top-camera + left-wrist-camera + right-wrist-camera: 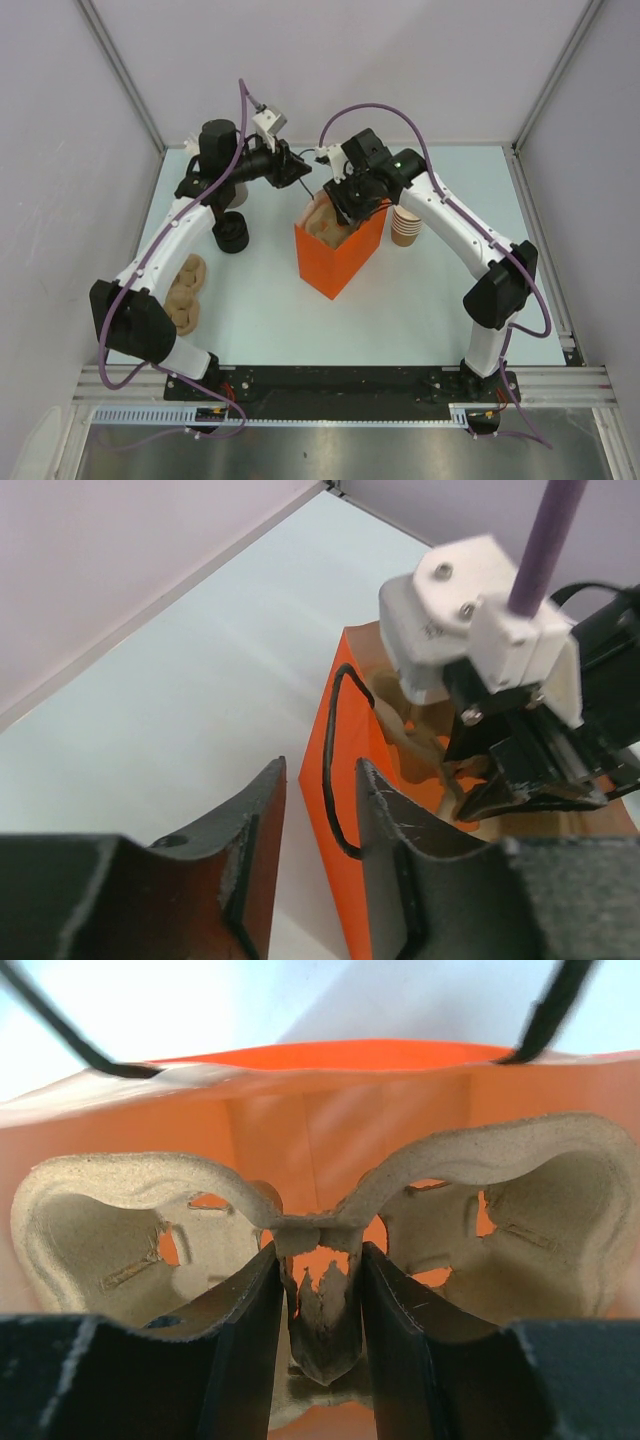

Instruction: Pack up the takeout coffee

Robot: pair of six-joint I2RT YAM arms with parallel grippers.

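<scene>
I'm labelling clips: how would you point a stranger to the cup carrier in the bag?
Find the orange bag mid-scene. A tan pulp cup carrier sits in its open top, its centre rib gripped by the right end effector. The spare carriers lie on the table beside the left arm.

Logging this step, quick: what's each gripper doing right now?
Left gripper: open, nothing between its fingers.
Right gripper: closed on the centre tab of the pulp cup carrier, inside the orange bag.
</scene>
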